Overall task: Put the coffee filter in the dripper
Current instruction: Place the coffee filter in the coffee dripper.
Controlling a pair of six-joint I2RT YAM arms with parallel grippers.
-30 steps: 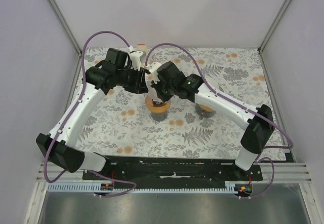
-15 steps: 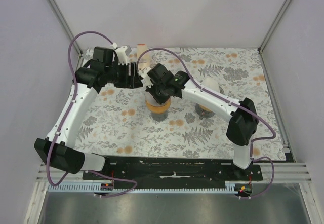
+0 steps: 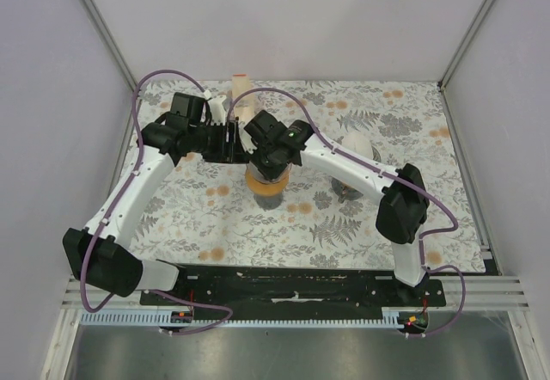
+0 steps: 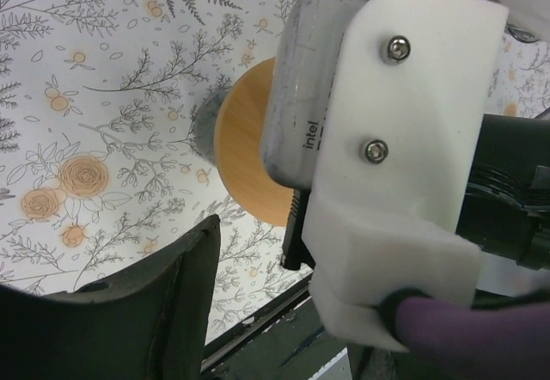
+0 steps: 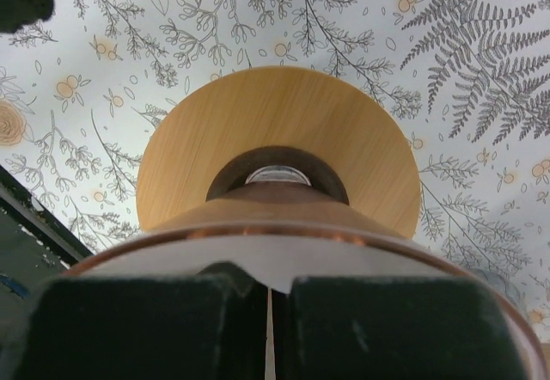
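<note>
On the desk (image 3: 241, 225), the left jaws have just opened beside the dripper (image 5: 258, 122), holding nothing. Right jaws, above the dripper, stay pinched shut on the filter (image 5: 361, 260), now seated inside its rim; only release seems left.

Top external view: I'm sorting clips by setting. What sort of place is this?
Probably a robot test cell, not a kitchen: plain panel walls on metal posts, a left arm and right arm bolted to a black base plate, a floral tablecloth.
</note>
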